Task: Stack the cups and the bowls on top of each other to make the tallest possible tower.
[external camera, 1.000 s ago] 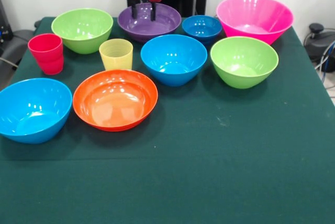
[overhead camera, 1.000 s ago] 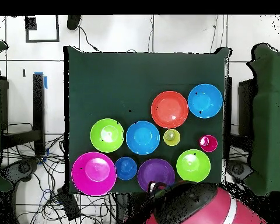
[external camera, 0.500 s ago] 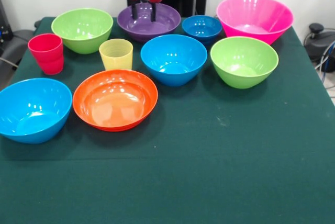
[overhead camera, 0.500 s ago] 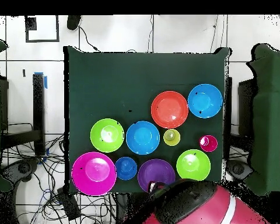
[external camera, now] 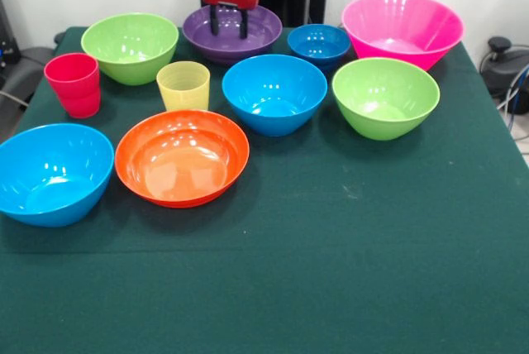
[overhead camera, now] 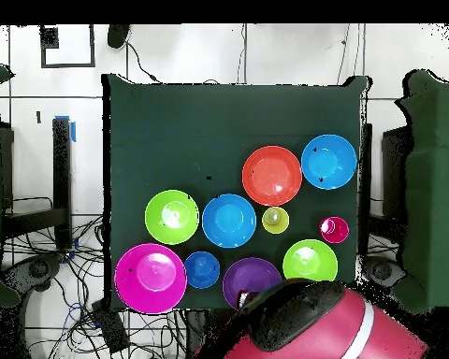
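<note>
My gripper (external camera: 229, 23) hangs open at the table's far edge, both fingers reaching down inside the purple bowl (external camera: 260, 33). To its right are the small dark blue bowl (external camera: 320, 44) and the big pink bowl (external camera: 402, 27). A lime green bowl (external camera: 130, 46) stands at far left, and another (external camera: 385, 96) at right. One light blue bowl (external camera: 274, 93) is central, the other (external camera: 51, 174) near left. The orange bowl (external camera: 182, 157) lies in front of the yellow cup (external camera: 183, 85). The red cup (external camera: 74, 83) is at the left. Nothing is stacked; no tower shows.
The green cloth table (external camera: 347, 271) is bare along its near edge. In the overhead view the red arm (overhead camera: 312, 327) covers part of the purple bowl (overhead camera: 245, 279) and the edge of a lime green bowl (overhead camera: 308, 259). Cables lie on the floor (overhead camera: 69, 280).
The gripper has come down a little deeper into the purple bowl. The bowl has shifted slightly toward the robot, and the arm now reaches further over the table's edge.
</note>
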Robot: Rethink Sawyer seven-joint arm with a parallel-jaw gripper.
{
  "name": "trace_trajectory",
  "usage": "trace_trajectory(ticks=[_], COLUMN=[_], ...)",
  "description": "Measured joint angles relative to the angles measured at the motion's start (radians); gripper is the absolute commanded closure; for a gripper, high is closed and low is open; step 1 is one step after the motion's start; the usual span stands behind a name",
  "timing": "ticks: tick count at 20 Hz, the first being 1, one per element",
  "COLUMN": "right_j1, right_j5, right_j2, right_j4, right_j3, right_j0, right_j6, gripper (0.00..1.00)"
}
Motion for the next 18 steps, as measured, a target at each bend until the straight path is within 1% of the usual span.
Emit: trace_trajectory(ticks=[18], right_j1=[0.0], right_j5=[-0.001], right_j2=[0.005], right_j4=[-0.007], right_j3=[0.0], right_j0=[-0.01], right_j6=[0.0], gripper=[0.0])
